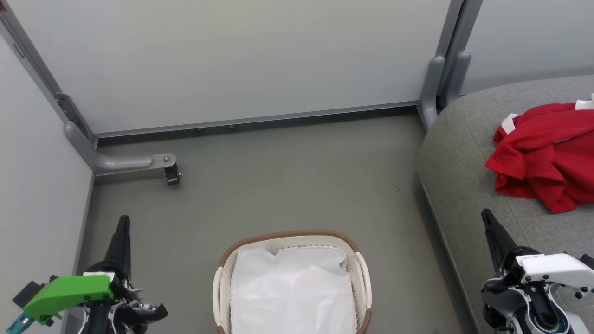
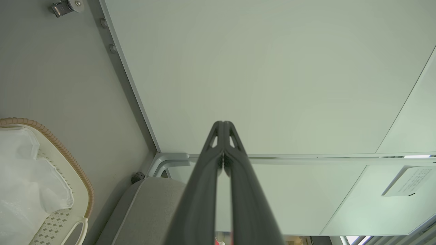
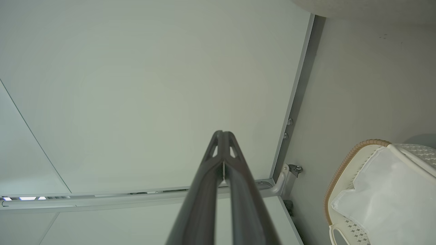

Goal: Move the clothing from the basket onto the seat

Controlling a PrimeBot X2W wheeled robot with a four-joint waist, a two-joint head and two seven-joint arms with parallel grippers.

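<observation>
Lying crumpled on seat (image 1: pixel 459 176), well in from its left edge: clothing (image 1: pixel 543 157), well apart from basket (image 1: pixel 292 234) on floor (image 1: pixel 287 181). Lining basket: white liner (image 1: pixel 292 287). Hovering left of basket: left gripper (image 1: pixel 123 222), fingers pressed together, pinching nothing. Likewise pressed together, above seat's near-left edge: right gripper (image 1: pixel 486 214).

Green-cased left hand (image 1: pixel 123 222), white-cased right hand (image 1: pixel 486 215)
</observation>
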